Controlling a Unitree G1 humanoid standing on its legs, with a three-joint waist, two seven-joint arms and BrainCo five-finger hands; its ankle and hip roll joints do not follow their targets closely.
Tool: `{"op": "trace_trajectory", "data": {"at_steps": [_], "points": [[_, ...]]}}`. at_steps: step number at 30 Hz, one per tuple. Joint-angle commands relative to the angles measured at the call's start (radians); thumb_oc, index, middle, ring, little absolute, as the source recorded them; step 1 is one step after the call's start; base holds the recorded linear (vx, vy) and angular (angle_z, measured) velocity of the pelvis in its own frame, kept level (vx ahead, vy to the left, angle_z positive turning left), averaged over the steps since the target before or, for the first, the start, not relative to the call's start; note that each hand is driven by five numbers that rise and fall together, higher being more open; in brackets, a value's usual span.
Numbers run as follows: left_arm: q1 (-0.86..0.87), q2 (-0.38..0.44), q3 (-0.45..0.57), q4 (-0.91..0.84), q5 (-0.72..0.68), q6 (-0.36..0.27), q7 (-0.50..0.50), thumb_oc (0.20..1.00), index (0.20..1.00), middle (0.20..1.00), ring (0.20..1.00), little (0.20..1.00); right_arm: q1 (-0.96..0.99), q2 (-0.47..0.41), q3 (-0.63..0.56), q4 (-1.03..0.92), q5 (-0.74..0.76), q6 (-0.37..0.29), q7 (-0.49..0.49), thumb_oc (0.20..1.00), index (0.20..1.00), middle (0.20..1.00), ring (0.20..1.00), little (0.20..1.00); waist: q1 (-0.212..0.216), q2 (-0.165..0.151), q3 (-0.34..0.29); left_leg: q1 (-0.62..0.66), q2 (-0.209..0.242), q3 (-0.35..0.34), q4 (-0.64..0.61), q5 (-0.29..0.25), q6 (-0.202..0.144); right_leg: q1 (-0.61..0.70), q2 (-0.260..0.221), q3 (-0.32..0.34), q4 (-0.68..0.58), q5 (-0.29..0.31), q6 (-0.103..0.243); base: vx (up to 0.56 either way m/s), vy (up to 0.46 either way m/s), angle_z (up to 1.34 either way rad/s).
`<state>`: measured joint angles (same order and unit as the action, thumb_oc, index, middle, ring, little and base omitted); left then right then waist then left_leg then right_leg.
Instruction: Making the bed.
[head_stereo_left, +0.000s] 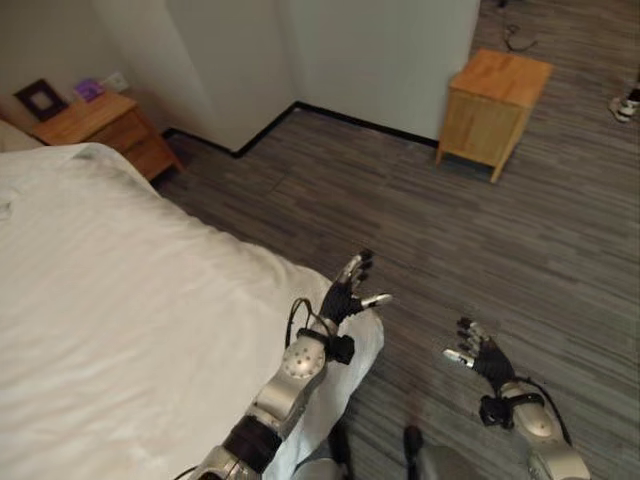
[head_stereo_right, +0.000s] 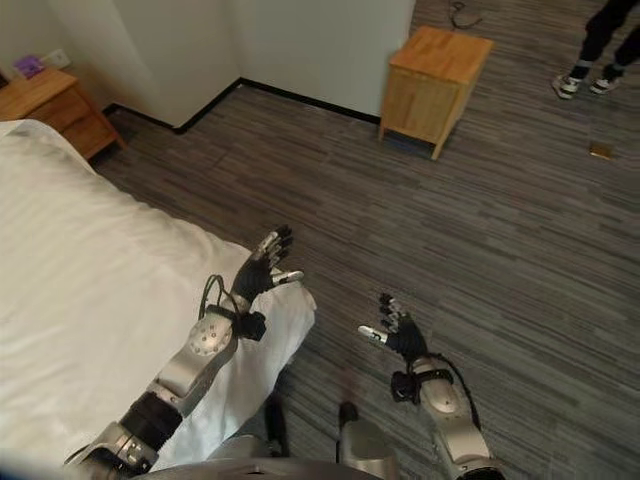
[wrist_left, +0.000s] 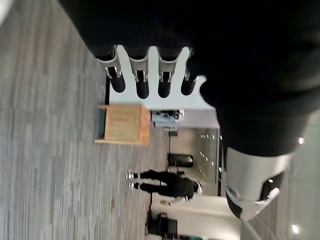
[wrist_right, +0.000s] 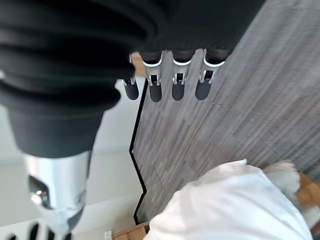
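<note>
The bed looks largely made — we hold both robot hands, left robot hand and right robot hand, spread and empty beyond its corner.

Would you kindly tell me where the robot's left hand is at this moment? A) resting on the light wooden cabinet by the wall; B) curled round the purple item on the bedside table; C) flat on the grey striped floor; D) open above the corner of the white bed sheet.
D: the left hand is raised with straight fingers over the corner of the white bed sheet, holding nothing.
</note>
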<state>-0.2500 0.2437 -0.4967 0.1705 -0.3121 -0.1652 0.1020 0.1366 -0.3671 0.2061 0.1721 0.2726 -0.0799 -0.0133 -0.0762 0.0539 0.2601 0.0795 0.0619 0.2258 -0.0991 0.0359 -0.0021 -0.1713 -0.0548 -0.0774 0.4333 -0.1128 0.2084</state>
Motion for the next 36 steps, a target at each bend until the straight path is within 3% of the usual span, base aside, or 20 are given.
{"op": "trace_trajectory", "data": {"at_steps": [1,3,4,5,9,11,12,13,16,17,19,21,23,24,25,27,28,29,33,36], "points": [[-0.020,-0.015,0.002,-0.020,-0.044,-0.043,0.009,1.000,1.000,1.000,1.000,1.000,-0.061,0.006,-0.032,-0.068,-0.035,-0.042,-0.022,1.000,1.000,1.000,1.000,1.000,0.000,-0.007,-0.002,0.051,0.023,0.027,0.021,-0.064,-0.025,0.042,-0.105,-0.102,0.038,0.064,0.048,0.14,-0.018,-0.43],[-0.019,-0.018,0.000,-0.020,-0.046,-0.043,0.007,1.000,1.000,1.000,1.000,1.000,-0.055,0.002,-0.038,-0.076,-0.034,-0.045,-0.021,1.000,1.000,1.000,1.000,1.000,-0.005,-0.009,-0.002,0.057,0.019,0.033,0.020,-0.070,-0.026,0.033,-0.109,-0.120,0.009,0.056,0.033,0.10,-0.065,-0.35],[-0.011,-0.023,-0.003,-0.020,-0.063,-0.045,-0.001,1.000,1.000,1.000,1.000,1.000,-0.043,-0.003,-0.043,-0.086,-0.040,-0.050,-0.021,1.000,1.000,1.000,1.000,1.000,-0.016,-0.003,-0.004,0.066,0.020,0.046,0.015,-0.082,-0.029,-0.006,-0.099,-0.152,-0.058,0.053,-0.008,0.14,-0.142,-0.37],[-0.008,-0.025,-0.002,-0.016,-0.067,-0.044,-0.001,1.000,1.000,1.000,1.000,1.000,-0.041,-0.006,-0.045,-0.091,-0.048,-0.050,-0.026,1.000,1.000,1.000,1.000,1.000,-0.021,-0.006,-0.006,0.073,0.017,0.053,0.014,-0.089,-0.030,-0.021,-0.099,-0.164,-0.093,0.062,-0.022,0.20,-0.222,-0.31],[0.006,-0.025,0.008,-0.007,-0.074,-0.040,-0.017,1.000,1.000,1.000,1.000,1.000,-0.033,-0.020,-0.045,-0.109,-0.096,-0.047,-0.038,1.000,1.000,1.000,1.000,1.000,-0.022,-0.018,-0.037,0.104,0.012,0.086,0.023,-0.125,-0.043,0.057,-0.092,-0.228,-0.310,0.091,-0.045,0.20,-0.203,-0.17],[0.021,-0.030,0.027,-0.008,-0.093,-0.047,-0.014,1.000,1.000,1.000,1.000,1.000,-0.043,-0.033,-0.043,-0.112,-0.096,-0.049,-0.035,1.000,1.000,1.000,1.000,1.000,-0.020,-0.021,-0.043,0.096,0.032,0.114,0.161,-0.169,-0.060,0.110,-0.063,-0.195,-0.357,0.081,-0.064,0.19,-0.251,-0.21],[0.022,-0.042,0.030,0.001,-0.117,-0.046,-0.010,1.000,1.000,1.000,1.000,1.000,-0.049,-0.049,-0.044,-0.120,-0.091,-0.054,-0.035,1.000,1.000,1.000,1.000,1.000,-0.007,-0.030,-0.026,0.020,0.083,0.107,0.380,-0.131,-0.088,0.161,-0.045,-0.178,-0.395,0.075,-0.099,0.25,-0.354,-0.72],[0.020,-0.061,0.036,0.009,-0.139,-0.046,-0.006,1.000,1.000,1.000,1.000,1.000,-0.047,-0.068,-0.054,-0.131,-0.079,-0.056,-0.040,1.000,1.000,1.000,1.000,1.000,0.011,-0.035,0.006,-0.061,0.142,0.066,0.606,-0.016,-0.130,0.232,-0.026,-0.170,-0.428,0.050,-0.144,0.17,-0.311,-0.78],[0.017,-0.068,0.036,0.012,-0.138,-0.049,0.007,1.000,1.000,1.000,1.000,1.000,-0.059,-0.079,-0.052,-0.127,-0.081,-0.051,-0.048,1.000,1.000,1.000,1.000,1.000,0.023,-0.057,0.024,-0.138,0.136,0.036,0.722,0.017,-0.129,0.273,-0.022,-0.142,-0.447,0.037,-0.169,0.16,-0.133,-0.52],[0.030,-0.066,0.041,0.005,-0.137,-0.051,0.012,1.000,1.000,1.000,1.000,1.000,-0.067,-0.087,-0.049,-0.127,-0.090,-0.042,-0.049,1.000,1.000,1.000,1.000,1.000,0.047,-0.063,0.032,-0.200,0.119,0.031,0.688,-0.004,-0.116,0.300,-0.029,-0.103,-0.455,0.019,-0.166,0.26,-0.004,-0.65],[0.034,-0.066,0.040,0.004,-0.139,-0.052,0.012,1.000,1.000,1.000,1.000,1.000,-0.066,-0.089,-0.050,-0.134,-0.091,-0.042,-0.051,1.000,1.000,1.000,1.000,1.000,0.058,-0.063,0.033,-0.219,0.114,0.033,0.648,-0.009,-0.113,0.315,-0.031,-0.093,-0.462,0.012,-0.161,0.24,0.033,-0.66],[0.047,-0.063,0.052,0.005,-0.141,-0.055,0.018,1.000,1.000,1.000,1.000,1.000,-0.066,-0.079,-0.058,-0.147,-0.086,-0.051,-0.056,1.000,1.000,1.000,1.000,1.000,0.067,-0.054,0.017,-0.217,0.122,0.078,0.448,-0.019,-0.107,0.344,-0.030,-0.093,-0.479,-0.006,-0.139,0.34,0.078,-0.56],[0.059,-0.066,0.062,0.007,-0.143,-0.056,0.021,1.000,1.000,1.000,1.000,1.000,-0.066,-0.076,-0.059,-0.148,-0.093,-0.056,-0.068,1.000,1.000,1.000,1.000,1.000,0.074,-0.037,0.003,-0.210,0.117,0.140,0.285,0.023,-0.115,0.376,-0.026,-0.110,-0.493,-0.023,-0.123,0.33,0.085,-0.42],[0.062,-0.069,0.062,0.007,-0.142,-0.055,0.023,1.000,1.000,1.000,1.000,1.000,-0.065,-0.074,-0.061,-0.150,-0.098,-0.059,-0.074,1.000,1.000,1.000,1.000,1.000,0.072,-0.030,0.001,-0.205,0.124,0.186,0.231,0.050,-0.118,0.388,-0.024,-0.124,-0.494,-0.030,-0.118,0.38,0.085,-0.18],[0.061,-0.077,0.054,0.011,-0.147,-0.052,0.024,1.000,1.000,1.000,1.000,1.000,-0.065,-0.065,-0.068,-0.153,-0.101,-0.062,-0.091,1.000,1.000,1.000,1.000,1.000,0.054,-0.011,-0.003,-0.194,0.168,0.353,0.145,0.088,-0.119,0.410,-0.018,-0.174,-0.483,-0.052,-0.107,0.42,0.116,0.00],[0.064,-0.079,0.054,0.009,-0.153,-0.051,0.024,1.000,1.000,1.000,1.000,1.000,-0.064,-0.063,-0.073,-0.152,-0.098,-0.060,-0.096,1.000,1.000,1.000,1.000,1.000,0.045,-0.008,-0.005,-0.178,0.176,0.420,0.111,0.099,-0.116,0.425,-0.024,-0.197,-0.472,-0.066,-0.098,0.35,0.111,0.31],[0.068,-0.078,0.058,0.009,-0.163,-0.044,0.022,1.000,1.000,1.000,1.000,1.000,-0.065,-0.056,-0.078,-0.147,-0.103,-0.049,-0.099,1.000,1.000,1.000,1.000,1.000,0.030,0.014,-0.033,-0.140,0.170,0.453,0.062,0.097,-0.109,0.443,-0.020,-0.217,-0.454,-0.085,-0.082,0.36,0.111,0.48],[0.083,-0.074,0.060,0.003,-0.165,-0.039,0.026,1.000,1.000,1.000,1.000,1.000,-0.062,-0.052,-0.067,-0.148,-0.110,-0.041,-0.098,1.000,1.000,1.000,1.000,1.000,0.035,0.021,-0.037,-0.138,0.159,0.455,0.045,0.126,-0.094,0.452,-0.024,-0.233,-0.432,-0.085,-0.077,0.40,0.116,0.37],[0.105,-0.058,0.051,-0.017,-0.185,-0.030,0.013,1.000,1.000,1.000,1.000,1.000,-0.057,-0.026,-0.050,-0.146,-0.120,-0.033,-0.089,1.000,1.000,1.000,1.000,1.000,0.065,-0.004,-0.062,-0.125,0.107,0.439,0.040,0.115,-0.058,0.469,-0.062,-0.253,-0.341,-0.075,-0.046,0.33,0.077,0.48],[0.102,-0.045,0.036,-0.022,-0.175,-0.016,0.005,1.000,1.000,1.000,1.000,1.000,-0.068,-0.013,-0.036,-0.151,-0.127,-0.031,-0.084,1.000,1.000,1.000,1.000,1.000,0.080,-0.025,-0.075,-0.084,0.031,0.404,0.027,0.049,0.003,0.410,-0.131,-0.262,-0.101,0.034,0.031,0.30,0.150,0.79]]}}
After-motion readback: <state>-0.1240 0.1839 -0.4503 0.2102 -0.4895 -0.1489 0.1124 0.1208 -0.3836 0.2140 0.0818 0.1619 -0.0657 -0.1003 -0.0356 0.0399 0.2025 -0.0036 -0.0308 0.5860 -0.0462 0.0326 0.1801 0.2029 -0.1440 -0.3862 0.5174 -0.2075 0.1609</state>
